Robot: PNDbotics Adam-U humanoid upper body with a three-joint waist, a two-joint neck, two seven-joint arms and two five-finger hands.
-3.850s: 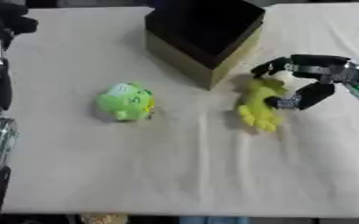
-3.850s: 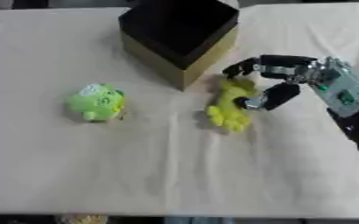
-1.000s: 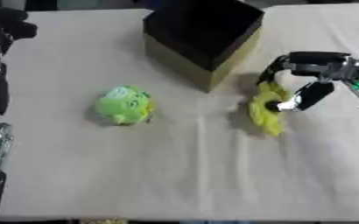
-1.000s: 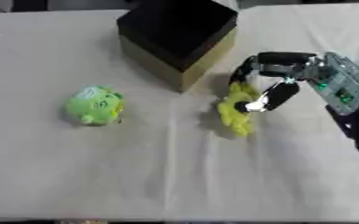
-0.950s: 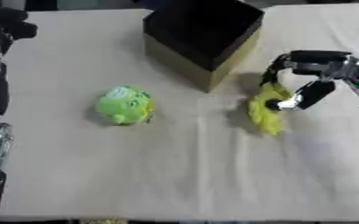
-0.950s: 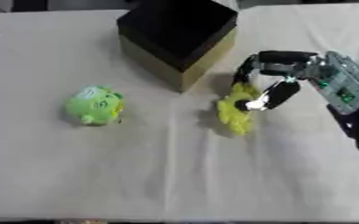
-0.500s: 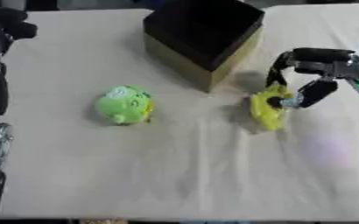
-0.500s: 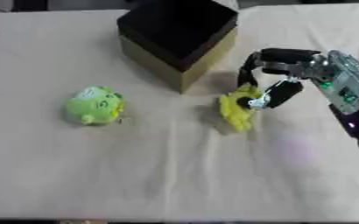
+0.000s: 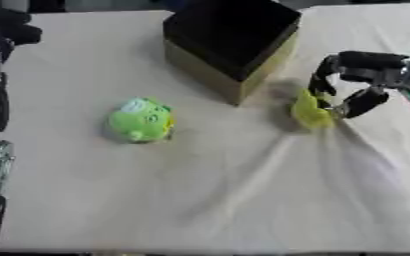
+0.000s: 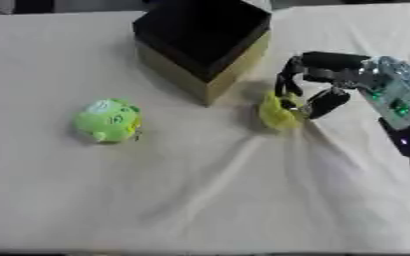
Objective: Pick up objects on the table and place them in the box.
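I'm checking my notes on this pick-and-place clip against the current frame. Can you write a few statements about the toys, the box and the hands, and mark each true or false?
1. The right hand has its fingers curled round the yellow toy. True.
2. The green toy already lies inside the box. False: it sits on the white tablecloth, left of the box.
3. The yellow toy is to the right of the box's near corner. True.
4. The box is closed with a lid. False: its top is open and the inside looks dark.
5. The left hand is holding the green toy. False: nothing touches that toy.
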